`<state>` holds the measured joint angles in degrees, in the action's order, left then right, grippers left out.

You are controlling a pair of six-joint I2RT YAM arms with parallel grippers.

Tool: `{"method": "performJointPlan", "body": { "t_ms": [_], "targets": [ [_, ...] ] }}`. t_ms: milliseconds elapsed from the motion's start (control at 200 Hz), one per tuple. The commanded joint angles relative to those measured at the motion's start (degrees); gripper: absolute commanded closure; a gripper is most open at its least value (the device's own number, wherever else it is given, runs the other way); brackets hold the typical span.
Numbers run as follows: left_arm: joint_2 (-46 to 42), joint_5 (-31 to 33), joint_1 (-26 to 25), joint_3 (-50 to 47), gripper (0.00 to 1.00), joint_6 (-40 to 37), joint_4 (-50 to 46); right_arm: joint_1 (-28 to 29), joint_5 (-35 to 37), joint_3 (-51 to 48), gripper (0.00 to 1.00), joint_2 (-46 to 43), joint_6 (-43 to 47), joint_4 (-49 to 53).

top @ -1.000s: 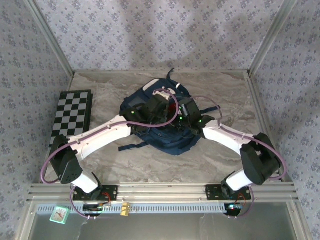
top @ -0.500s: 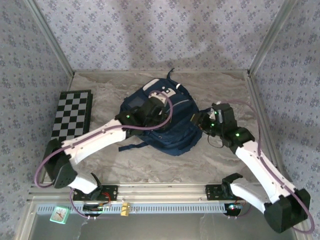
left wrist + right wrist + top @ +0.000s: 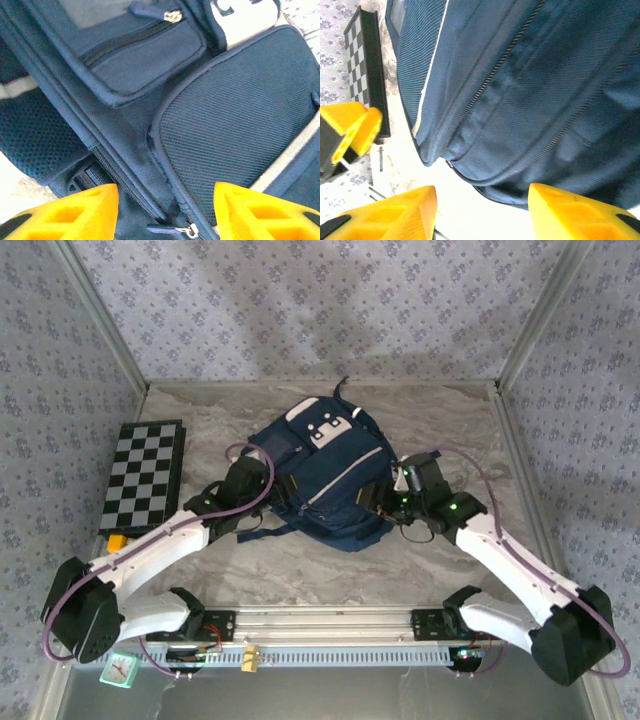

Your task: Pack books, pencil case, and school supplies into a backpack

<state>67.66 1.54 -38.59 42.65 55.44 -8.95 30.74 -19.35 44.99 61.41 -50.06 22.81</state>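
My workspace: a marble-look table boxed in by papered walls.
A grey-veined tabletop (image 3: 450, 410) lies under me, with pale lilac wallpaper (image 3: 300, 300) in a small floral print on three sides. Aluminium posts (image 3: 100, 315) run up the far corners, and a slotted metal rail (image 3: 330, 620) lines the near edge. The light is soft and even.

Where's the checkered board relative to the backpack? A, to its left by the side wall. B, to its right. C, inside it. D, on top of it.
A: the checkered board lies flat left of the backpack, with bare table between them.
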Motion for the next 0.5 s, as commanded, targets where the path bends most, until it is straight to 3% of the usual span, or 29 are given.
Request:
{"method": "performJointPlan", "body": {
  "t_ms": [0, 190, 310, 495],
  "targets": [
    [1.55, -3.10, 0.67, -0.29, 0.47, 5.88, 8.83, 1.37, -1.85, -0.86, 0.50, 3.24, -4.25, -8.03],
    [7.05, -4.15, 1.83, -0.72, 0.49, 9.98, 15.95, 2.01, -2.27, 0.01, 0.54, 7.91, -5.25, -12.01],
    [9.90, -5.37, 1.76, -0.40, 0.55, 11.70, 17.82, 1.92, -0.93, 0.27, 0.55, 8.54, -4.72, -12.38],
    [11.79, -3.73, 1.77, -2.06, 0.56, 14.72, 19.86, 0.79, -0.70, -0.48, 0.56, 9.25, -4.62, -12.33]
  ]
}}
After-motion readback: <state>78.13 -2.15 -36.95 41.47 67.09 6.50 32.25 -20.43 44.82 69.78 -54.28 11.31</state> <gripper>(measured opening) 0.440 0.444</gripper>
